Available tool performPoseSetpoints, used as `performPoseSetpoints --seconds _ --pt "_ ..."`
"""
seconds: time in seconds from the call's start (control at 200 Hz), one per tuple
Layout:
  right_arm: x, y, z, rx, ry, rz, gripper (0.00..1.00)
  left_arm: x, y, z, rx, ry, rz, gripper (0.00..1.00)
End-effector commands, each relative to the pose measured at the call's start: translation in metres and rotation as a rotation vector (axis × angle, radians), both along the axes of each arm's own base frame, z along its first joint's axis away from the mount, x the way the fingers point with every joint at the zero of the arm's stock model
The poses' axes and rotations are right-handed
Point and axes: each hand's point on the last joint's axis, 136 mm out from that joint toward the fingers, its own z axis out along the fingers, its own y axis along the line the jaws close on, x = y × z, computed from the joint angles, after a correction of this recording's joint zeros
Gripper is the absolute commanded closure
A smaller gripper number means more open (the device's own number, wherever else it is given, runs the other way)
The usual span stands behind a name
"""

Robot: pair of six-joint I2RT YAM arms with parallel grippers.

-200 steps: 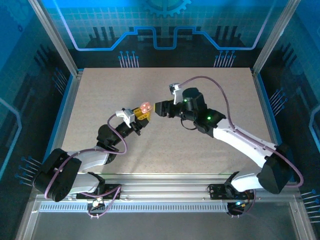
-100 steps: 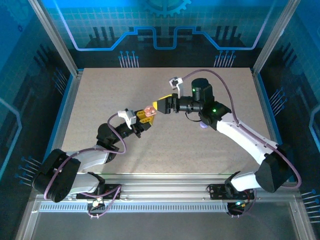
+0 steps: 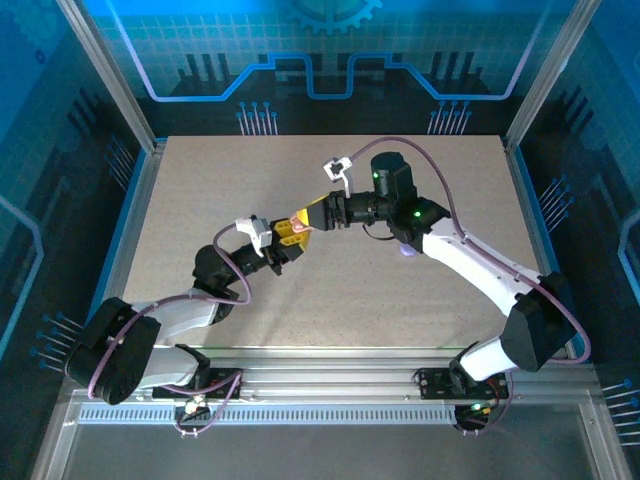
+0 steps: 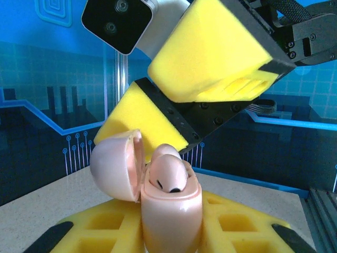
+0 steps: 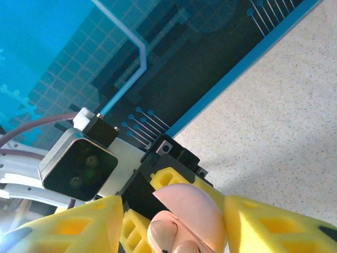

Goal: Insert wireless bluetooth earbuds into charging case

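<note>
Speckled beige table (image 3: 400, 300) inside a blue-lit enclosure with circuit-pattern walls and an aluminium frame. Held above mid-table: glossy pale pink charging case (image 4: 171, 211), rounded, lid (image 4: 113, 167) swung open sideways, pink earbud (image 4: 168, 174) seated in the well. Long axis in line with the left gripper (image 3: 287, 233), open end toward the right gripper (image 3: 305, 218). Left pincer pressed onto the case's base. Right pincer spread, yellow fingers (image 5: 89, 226) flanking the case; contact unclear.

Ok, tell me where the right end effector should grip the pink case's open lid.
Probably the lid, at its free edge across the domed shell, coming from the open end: it stands hinged open beside the case, whose lower half the left end effector clamps.
</note>
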Motion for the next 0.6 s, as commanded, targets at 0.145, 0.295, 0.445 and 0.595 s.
performPoseSetpoints --seconds 0.145,0.295,0.445,0.595 --pt "-0.025 -0.006 0.022 0.044 -0.053 0.065 0.56 0.006 -0.002 0.008 -0.013 0.009 0.005 0.74" --pt "-0.025 -0.018 0.021 0.043 -0.067 0.030 0.58 0.006 -0.002 0.008 -0.013 0.018 0.002 0.74" --pt "-0.024 -0.029 0.018 -0.030 -0.160 -0.011 0.55 0.000 -0.005 0.012 -0.016 0.006 -0.040 0.74" --pt "-0.028 -0.043 0.018 -0.119 -0.411 -0.004 0.50 -0.009 -0.009 0.015 -0.011 -0.006 -0.092 0.74"
